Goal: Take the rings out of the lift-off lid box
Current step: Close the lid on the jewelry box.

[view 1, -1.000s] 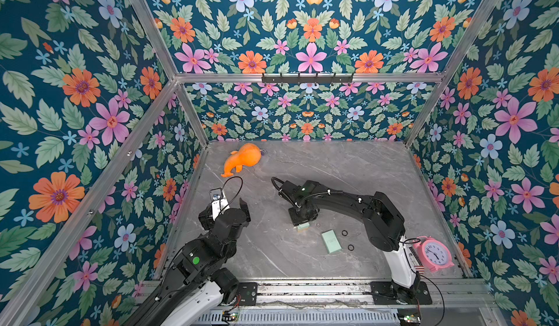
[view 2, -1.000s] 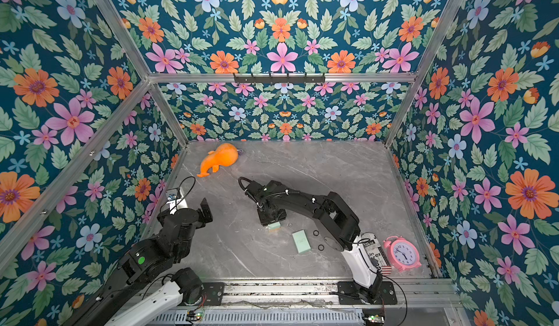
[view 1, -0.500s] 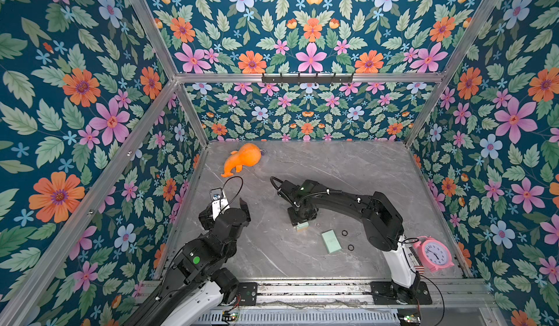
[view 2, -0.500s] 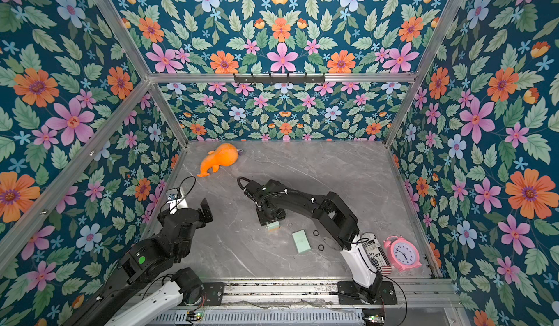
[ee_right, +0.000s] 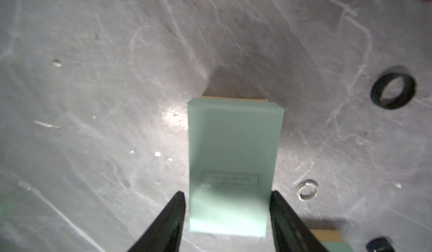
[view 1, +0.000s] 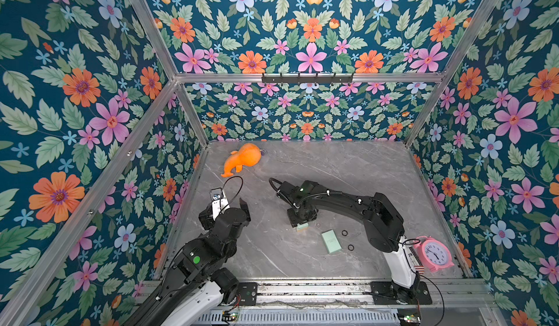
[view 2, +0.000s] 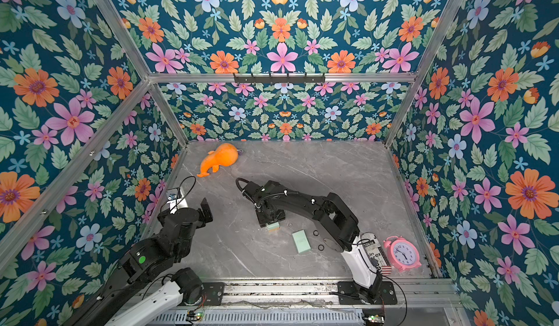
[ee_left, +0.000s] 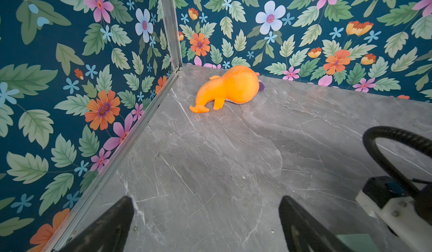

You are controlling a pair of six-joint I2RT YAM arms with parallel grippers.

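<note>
Mint-green card shows under the right claw [view 1: 301, 222] in both top views: this is the box [view 1: 303, 227], near the middle of the grey table [view 1: 348, 170], with its lid [view 1: 331, 241] lying flat just beside it. Next to the lid I count two black rings [view 1: 344, 233] on the table, and a third, paler one is too faint there to be sure of. I count also one orange toy [view 1: 243, 159] in the far corner, one pink clock [view 1: 434, 253] by the right arm's base, and two arms. The left claw [view 1: 230, 202] hangs well apart from all of this. From the left wrist its fingers [ee_left: 109, 225] stand wide, with only bare table between them. From the right wrist the two fingers [ee_right: 170, 220] sit against both sides of the box, so this claw is about half closed and seems to hold it. I cannot see if any ring is left inside. Here the count is three rings out: one black ring [ee_right: 393, 87], one silver ring [ee_right: 307, 190], and one more black at the picture's edge. I judge the step in hand is emptying the box. To do it well, keep the grip light, because thin card bends. Turn the open side down low over bare table so that no ring rolls far, and look inside before setting it down.
</note>
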